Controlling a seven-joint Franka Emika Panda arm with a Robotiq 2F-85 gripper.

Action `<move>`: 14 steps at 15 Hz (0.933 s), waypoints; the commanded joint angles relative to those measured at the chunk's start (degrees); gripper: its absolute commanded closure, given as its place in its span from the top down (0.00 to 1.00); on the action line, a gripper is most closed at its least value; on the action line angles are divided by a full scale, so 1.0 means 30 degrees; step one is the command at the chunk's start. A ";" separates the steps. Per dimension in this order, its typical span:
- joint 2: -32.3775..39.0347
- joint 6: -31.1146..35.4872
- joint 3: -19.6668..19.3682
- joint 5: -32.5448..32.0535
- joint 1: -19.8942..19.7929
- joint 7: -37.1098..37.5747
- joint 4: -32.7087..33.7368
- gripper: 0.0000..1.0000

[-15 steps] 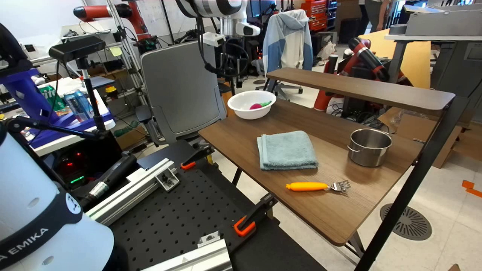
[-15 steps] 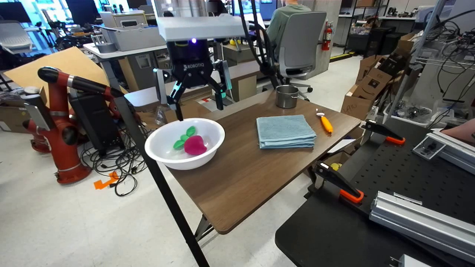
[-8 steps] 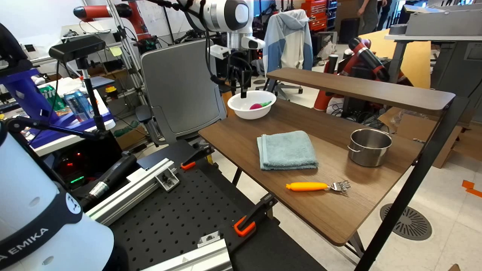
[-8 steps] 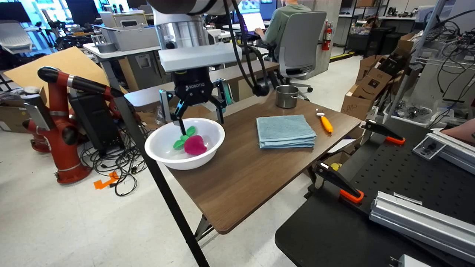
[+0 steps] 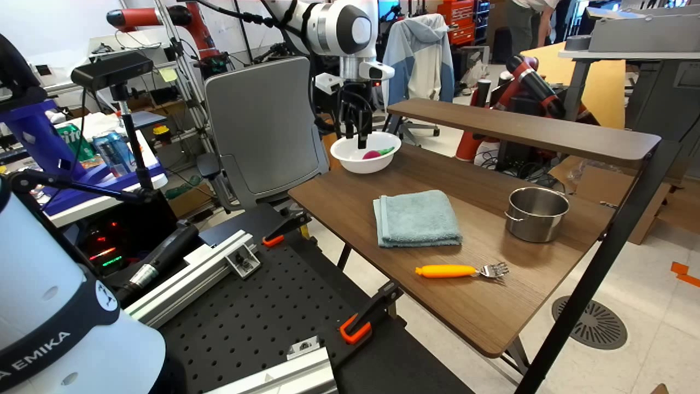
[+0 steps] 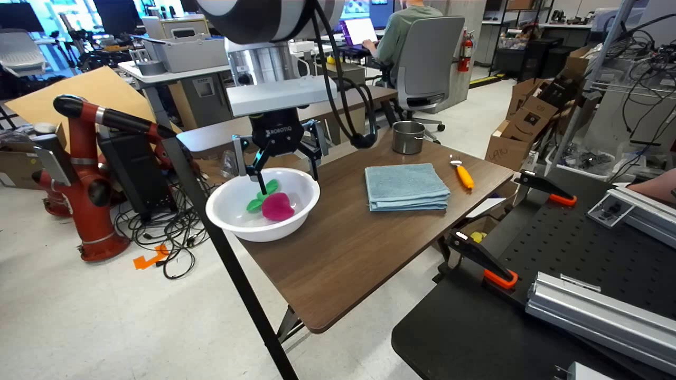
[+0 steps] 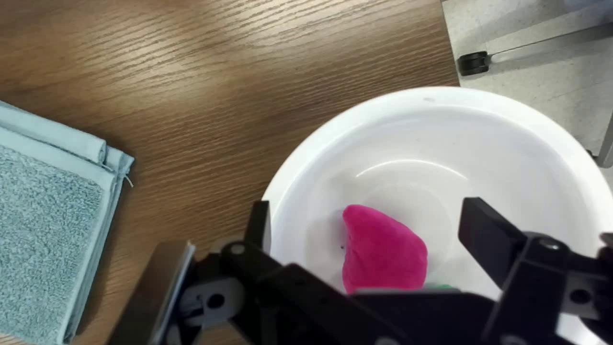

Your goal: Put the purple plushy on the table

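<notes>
The purple plushy (image 6: 278, 207) is a magenta rounded soft toy with green leaves. It lies in the white bowl (image 6: 253, 234) on the far end of the brown wooden table (image 6: 348, 248). An exterior view also shows the plushy (image 5: 371, 155) in the bowl (image 5: 358, 166). My gripper (image 6: 289, 184) points down over the bowl, its jaws wide apart and empty. In the wrist view, the plushy (image 7: 383, 254) sits between and below the open fingers of the gripper (image 7: 367, 215), touched by neither as far as I can see. Its leaves are mostly hidden by the gripper body there.
A folded blue towel (image 6: 406, 187) lies beside the bowl. An orange-handled fork (image 5: 459, 271) and a metal pot (image 5: 537, 213) stand farther along. A raised brown shelf (image 5: 519, 128) runs along the table's back. A black perforated board (image 5: 257, 306) with clamps adjoins.
The arm has come down, and the open gripper now hangs lower, with its fingertips at the bowl. The plushy and the bowl have not moved.
</notes>
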 commanded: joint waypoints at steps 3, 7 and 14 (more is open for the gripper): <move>0.1354 0.0145 -0.0609 -0.0057 0.0461 0.1370 0.1467 1.00; 0.2021 0.0171 -0.0749 -0.0069 0.0475 0.1939 0.2138 1.00; 0.3098 0.0032 -0.0859 -0.0094 0.0494 0.2670 0.3489 1.00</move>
